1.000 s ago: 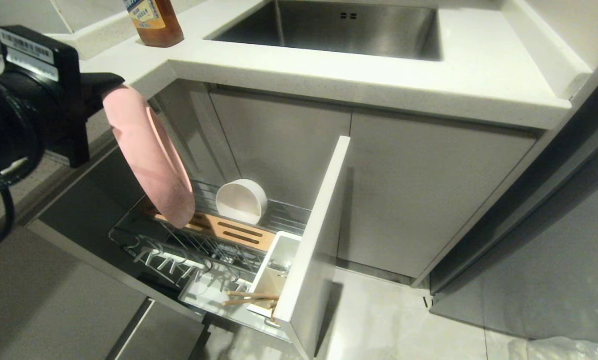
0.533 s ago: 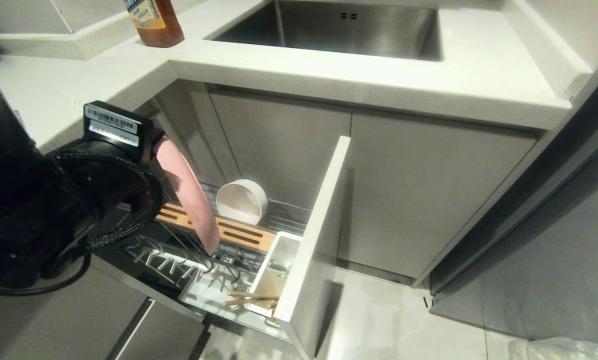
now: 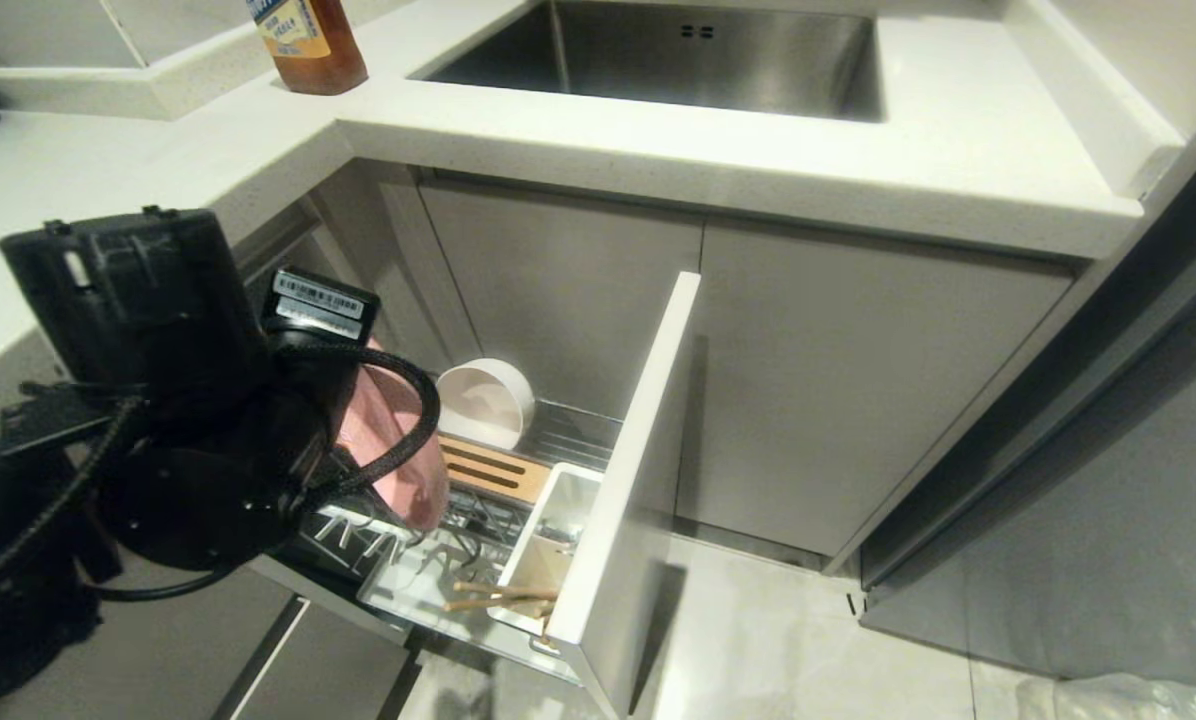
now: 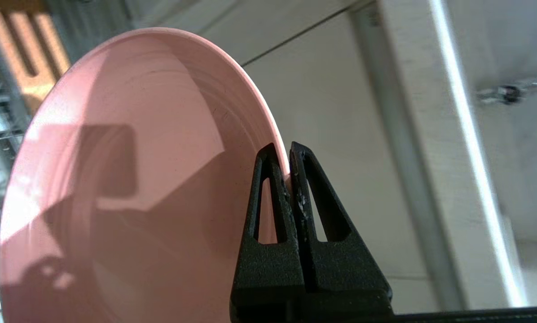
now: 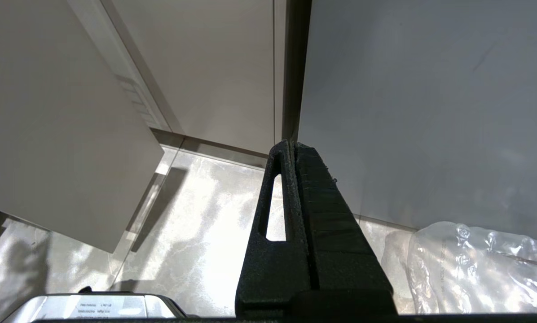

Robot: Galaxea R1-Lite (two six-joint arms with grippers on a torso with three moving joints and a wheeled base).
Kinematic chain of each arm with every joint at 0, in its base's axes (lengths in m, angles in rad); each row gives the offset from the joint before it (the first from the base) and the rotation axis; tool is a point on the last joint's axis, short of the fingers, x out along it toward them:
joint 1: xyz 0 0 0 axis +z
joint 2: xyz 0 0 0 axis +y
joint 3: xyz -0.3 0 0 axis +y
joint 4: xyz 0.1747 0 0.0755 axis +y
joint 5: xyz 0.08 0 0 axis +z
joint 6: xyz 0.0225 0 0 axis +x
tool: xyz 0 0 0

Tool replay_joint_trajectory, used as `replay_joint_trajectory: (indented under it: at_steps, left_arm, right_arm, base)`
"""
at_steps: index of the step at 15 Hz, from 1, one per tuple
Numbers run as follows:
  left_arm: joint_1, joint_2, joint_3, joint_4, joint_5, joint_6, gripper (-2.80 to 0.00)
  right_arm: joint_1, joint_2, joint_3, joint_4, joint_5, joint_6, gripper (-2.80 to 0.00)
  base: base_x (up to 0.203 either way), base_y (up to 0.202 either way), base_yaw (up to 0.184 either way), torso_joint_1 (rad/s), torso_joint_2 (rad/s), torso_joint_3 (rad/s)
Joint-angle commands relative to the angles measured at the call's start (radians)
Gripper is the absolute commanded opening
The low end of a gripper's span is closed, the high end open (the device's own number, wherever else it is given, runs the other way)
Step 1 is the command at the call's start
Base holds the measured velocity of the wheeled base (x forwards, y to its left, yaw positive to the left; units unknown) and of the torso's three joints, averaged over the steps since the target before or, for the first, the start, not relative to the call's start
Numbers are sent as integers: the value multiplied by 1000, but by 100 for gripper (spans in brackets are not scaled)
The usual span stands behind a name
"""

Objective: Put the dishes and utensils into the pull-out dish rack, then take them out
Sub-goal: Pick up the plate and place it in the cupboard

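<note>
My left gripper is shut on the rim of the pink plate. In the head view the left arm hangs low over the pull-out dish rack and covers most of the plate, which stands on edge above the wire prongs. The cream bowl rests on its side at the rack's back, behind the wooden strip. Wooden chopsticks stick out of the white caddy beside the rack's front panel. My right gripper is shut on nothing, parked low over the floor.
Above the rack runs a white countertop with a steel sink and an amber bottle. Plain cabinet doors stand to the right of the open rack. A clear plastic bag lies on the floor.
The left arm has come down from counter height and moved right with the plate, which now hangs over the rack's prongs. Bowl and chopsticks have not moved.
</note>
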Motion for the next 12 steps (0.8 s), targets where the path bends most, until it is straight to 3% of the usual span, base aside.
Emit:
replay_joint_trajectory:
  at_steps: [1,7,12]
  left_arm:
    - [-1,61,-1,-5,19,-24,-280]
    - [5,116,-1,-9,34,-104,-280]
    - [4,128,-16,-35,42,-118,-280]
  right_arm:
    - [0,0,0,0,0,0,-280]
    - [0,0,0,0,0,0,-280]
    - [0,0,0,0,0,0,-280]
  base:
    - [0,0,0,0,0,0]
    - [0,0,0,0,0,0]
    - [0,0,0,0,0,0]
